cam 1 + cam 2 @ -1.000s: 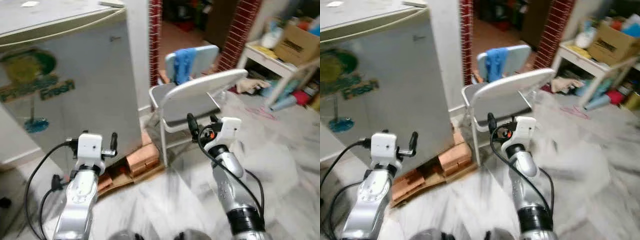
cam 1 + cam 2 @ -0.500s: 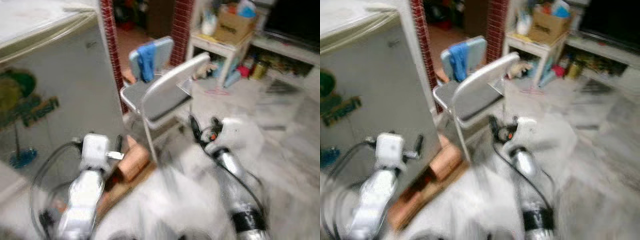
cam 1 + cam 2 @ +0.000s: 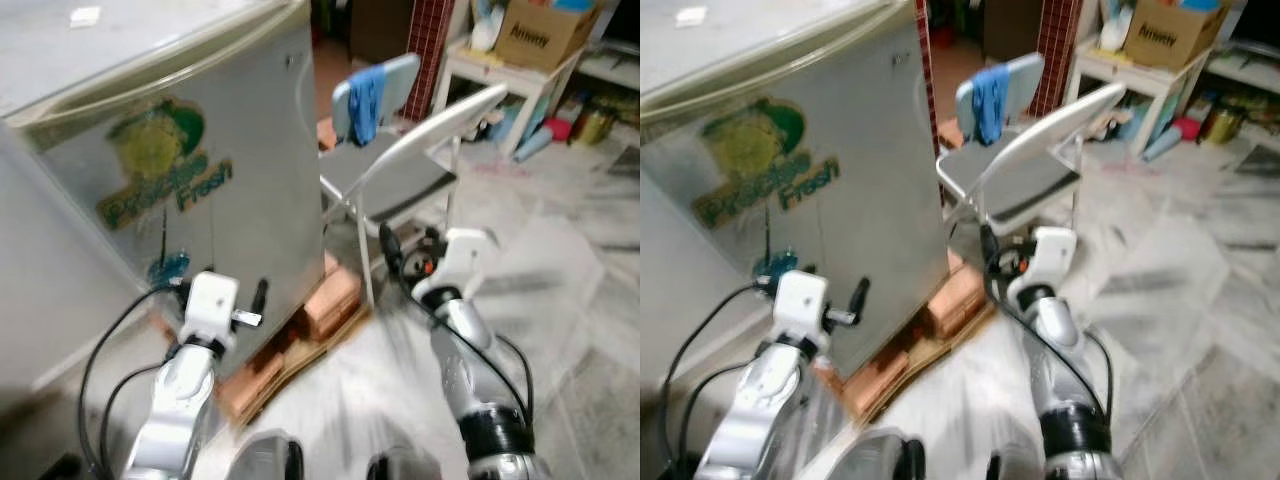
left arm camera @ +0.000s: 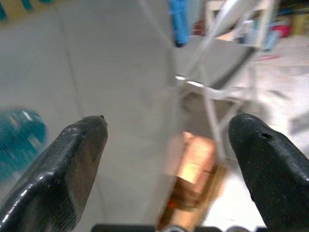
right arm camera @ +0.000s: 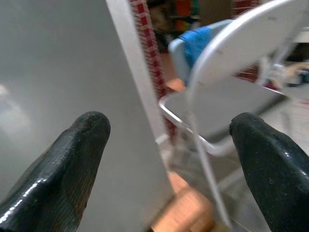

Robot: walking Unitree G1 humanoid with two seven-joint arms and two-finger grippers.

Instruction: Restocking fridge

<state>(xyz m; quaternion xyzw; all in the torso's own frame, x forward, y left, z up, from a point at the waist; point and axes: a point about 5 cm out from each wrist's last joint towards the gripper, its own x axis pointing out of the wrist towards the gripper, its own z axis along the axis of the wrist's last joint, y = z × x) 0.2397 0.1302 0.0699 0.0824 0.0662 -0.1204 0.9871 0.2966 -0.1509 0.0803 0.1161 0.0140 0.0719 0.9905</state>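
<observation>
A grey fridge with a green "Fresh" sticker stands shut at the left, raised on bricks and cardboard. My left gripper is held up close to the fridge's lower front corner. In the left wrist view it is open with nothing between its fingers. My right gripper is raised near the legs of a folding chair. The right wrist view shows it open and empty too, facing the fridge side and the chair.
A blue cloth hangs over a second chair back behind the folding chair. A white table with a cardboard box stands at the back right, with clutter beneath. Marble floor opens to the right.
The whole picture has swung and sharpened, so the camera has moved: the fridge front now takes up the left and centre. Both arms have moved too, grippers still open.
</observation>
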